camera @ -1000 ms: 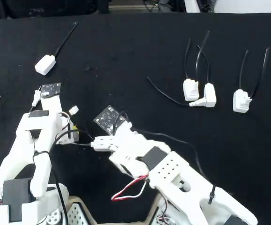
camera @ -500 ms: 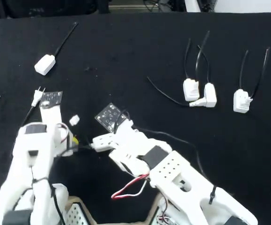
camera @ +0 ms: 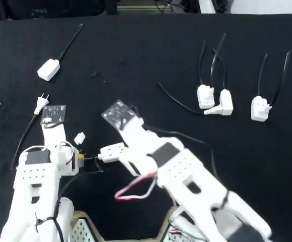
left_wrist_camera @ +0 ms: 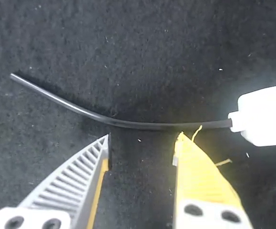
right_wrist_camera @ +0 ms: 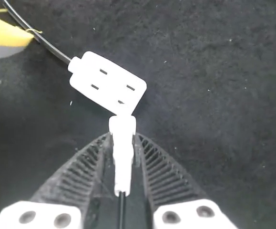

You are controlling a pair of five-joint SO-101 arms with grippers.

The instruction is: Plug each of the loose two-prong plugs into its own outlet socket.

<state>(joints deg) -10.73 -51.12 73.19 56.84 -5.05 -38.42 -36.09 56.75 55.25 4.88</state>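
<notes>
A white outlet block with several slots lies on the black table. My right gripper is shut on a small white plug, whose front end touches the block's edge. In the high view the block lies between the two arms. My left gripper stands open just short of the block's black cord, with nothing between its fingers. A loose two-prong plug lies at the left. Three more white plugs lie at the right.
A white adapter with a black cord rests at the far left. A small white piece lies beside the left arm. A loose black cord curves across the middle of the table.
The left arm has drawn back toward the table's front edge. The right arm's wrist has swung slightly left and farther out, still holding its plug against the outlet block.
</notes>
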